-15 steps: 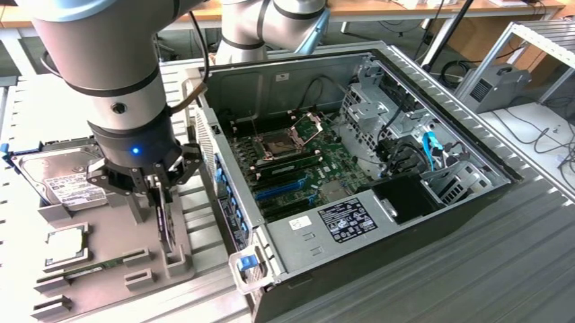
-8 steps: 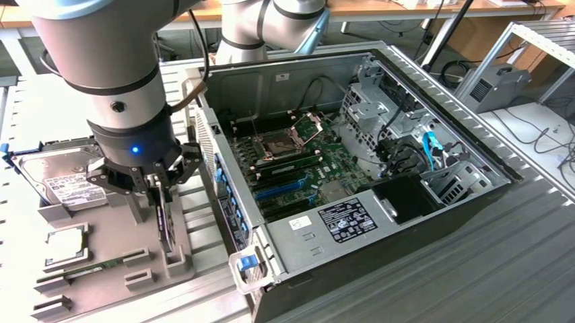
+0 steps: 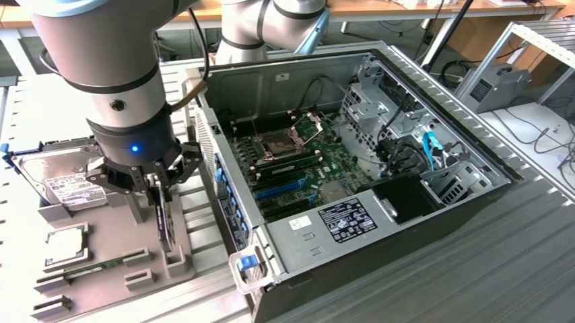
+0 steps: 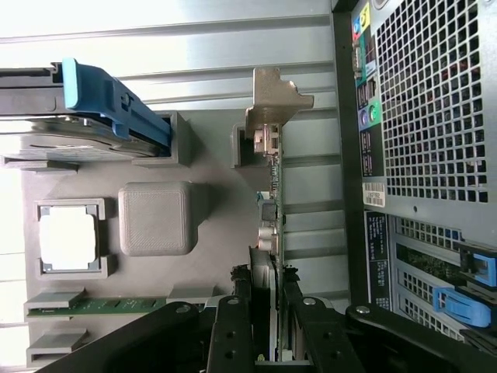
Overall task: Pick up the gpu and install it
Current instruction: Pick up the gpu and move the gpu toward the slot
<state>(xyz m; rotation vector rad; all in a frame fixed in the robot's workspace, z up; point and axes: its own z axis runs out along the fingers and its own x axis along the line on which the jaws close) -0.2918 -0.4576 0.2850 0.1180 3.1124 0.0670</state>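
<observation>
Squarely down on the gpu (image 4: 272, 194) with the hand (image 4: 269, 273), clamped tight against both faces of the card, well along from the silver bracket (image 4: 273, 97) at its end. Holds it upright on edge, with the lower edge seated in the slots of the grey holder (image 3: 108, 225). Seen edge-on from the wrist view as a thin green board with small connectors along it, the bracket end tucked against a slotted post of the holder. Hangs straight down from the arm (image 3: 117, 87), with a blue light showing on the wrist housing.

Just beside the card, on the same holder, a square raised block (image 4: 155, 217). Beyond that, toward the exterior view's left, a bare processor chip (image 3: 69, 243) in a square recess, and near it a small green memory stick (image 3: 90, 269) lying in a slot. Farther back on the holder, a silver hard drive (image 3: 64, 178) with a white label, cradled in a blue-ended caddy (image 4: 109, 101).

Toward the exterior view's right, just beside the holder, an open computer case (image 3: 378, 74) lying on its side on the ribbed metal bench (image 3: 512, 269). Inside, a green motherboard (image 3: 306, 168) with blue expansion slots, a metal-framed processor socket, black cables, and a labelled power supply (image 3: 346, 222) along the near edge. Holds the card outside the case, over the holder
</observation>
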